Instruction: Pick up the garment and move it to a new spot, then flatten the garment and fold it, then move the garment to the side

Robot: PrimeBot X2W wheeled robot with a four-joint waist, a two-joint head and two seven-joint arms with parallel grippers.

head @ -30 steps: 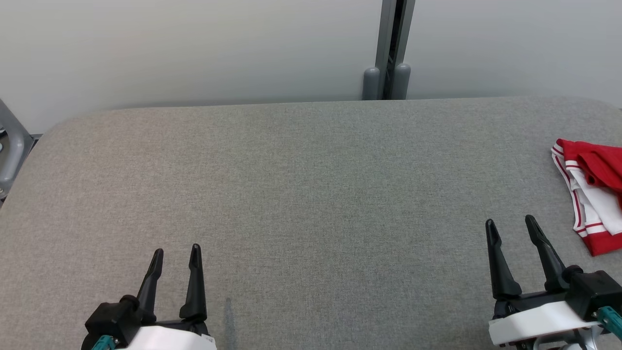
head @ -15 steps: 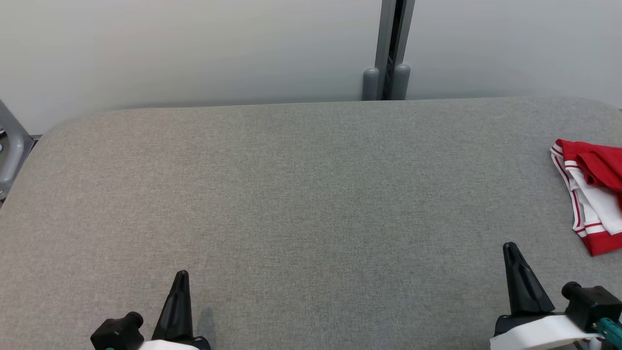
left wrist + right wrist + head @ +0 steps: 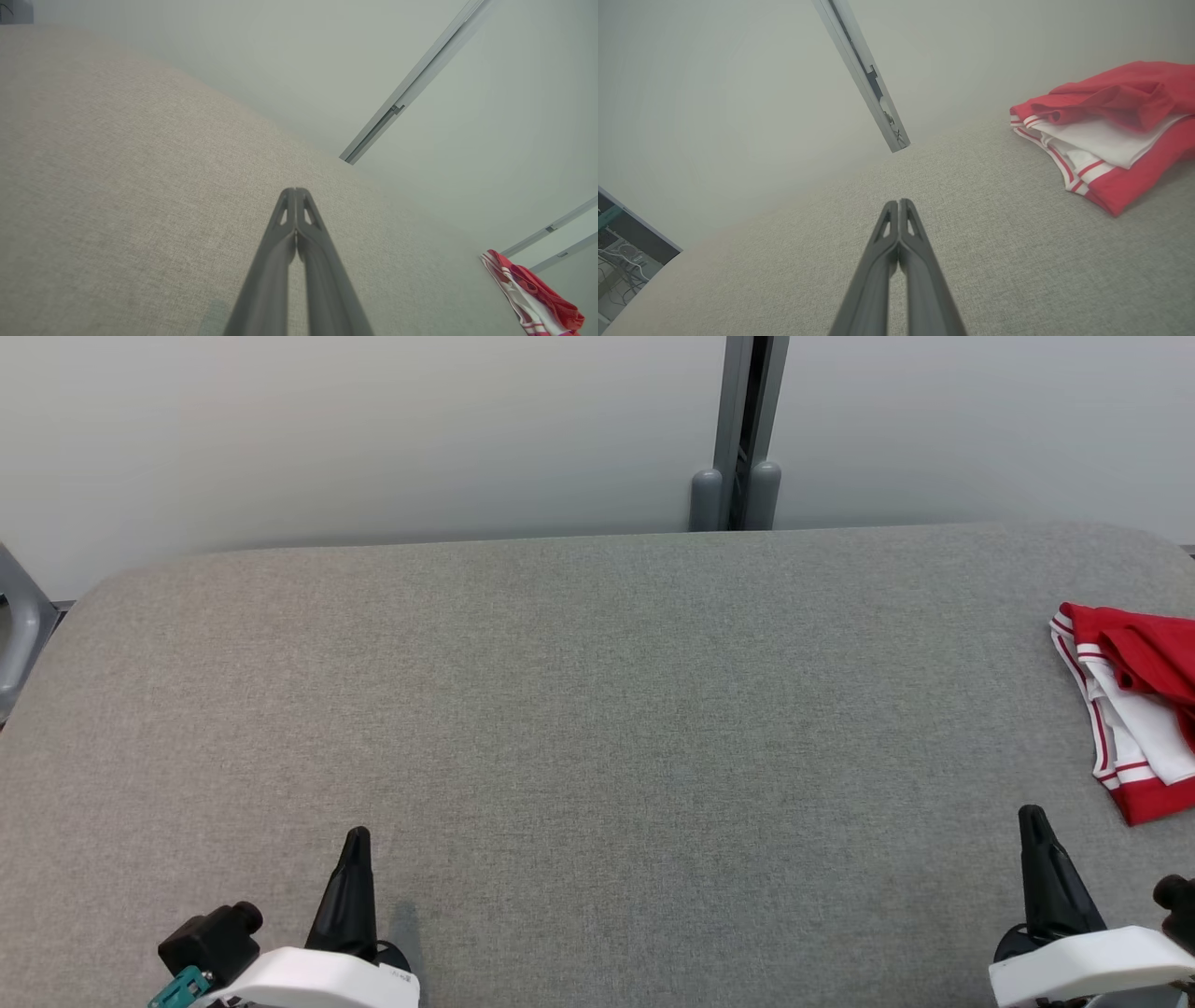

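Within the last second the left gripper [image 3: 356, 840] at lower left and the right gripper [image 3: 1032, 819] at lower right had gone from spread to pressed together on nothing, while the garment [image 3: 1134, 705] lay seemingly folded at the far right of the table [image 3: 597, 691], suggesting the task was finished.

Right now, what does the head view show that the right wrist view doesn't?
Head view's own: the shut left gripper and a grey bracket at the left edge. Right wrist view's own: a dark corner with cables. Shared: the red-and-white garment lying on the table, the shut right gripper and the wall rail.
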